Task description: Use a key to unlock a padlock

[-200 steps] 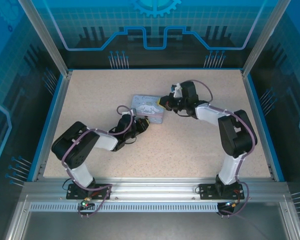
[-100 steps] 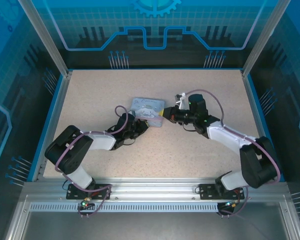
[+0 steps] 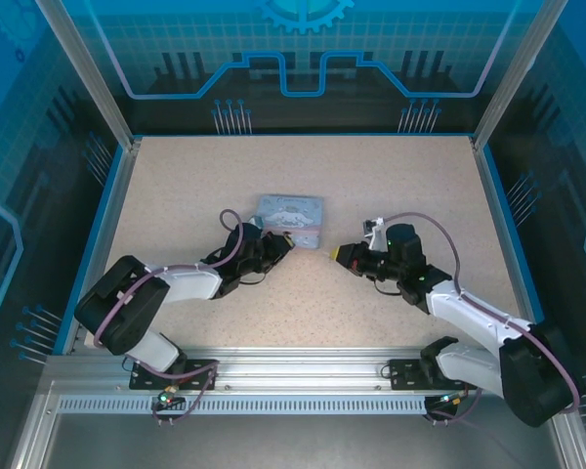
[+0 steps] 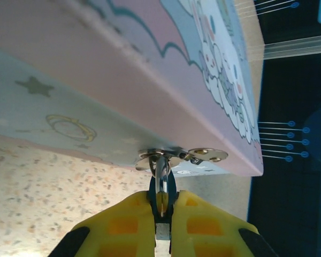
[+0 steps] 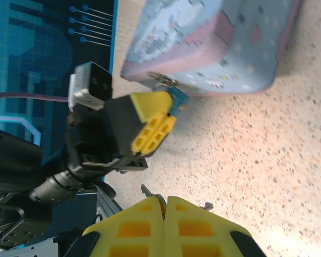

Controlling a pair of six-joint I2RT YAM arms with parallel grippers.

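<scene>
1. The left claw (image 4: 161,206) lies low over the speckled beige desk (image 3: 195,186), near its middle. Its yellow fingers (image 4: 129,222) are pinched on the tiny silver-grey metal padlock (image 4: 161,184).
2. The padlock sits in the seam between the fingertips. Its shackle loop is threaded through the small metal hasp (image 4: 203,155) on the side of the box that faces the desk's near edge.
3. The padlock's long axis runs straight out from that side wall into the claw, in line with the fingers. The shackle end points to the box and the body lies deeper in the grip.
4. The left claw stays at the padlock, as it was a second ago.
5. The pale grey-blue rectangular embossed tin box (image 3: 291,213) lies flat at mid-desk, just beyond the left claw. It has turned slightly since the earlier frames.
6. The right claw (image 3: 338,253) is pressed together, with its tips aimed at the left claw and the box's near side.
7. The thin dark metal key (image 5: 160,199) shows as a sliver nipped in the seam at the right claw's tips. Too little of it shows to tell its long axis or which way it points.
8. A second ago the right claw was at the box's right end. It has since drawn back toward the near edge and now stands apart from the box, right of the padlock.
</scene>
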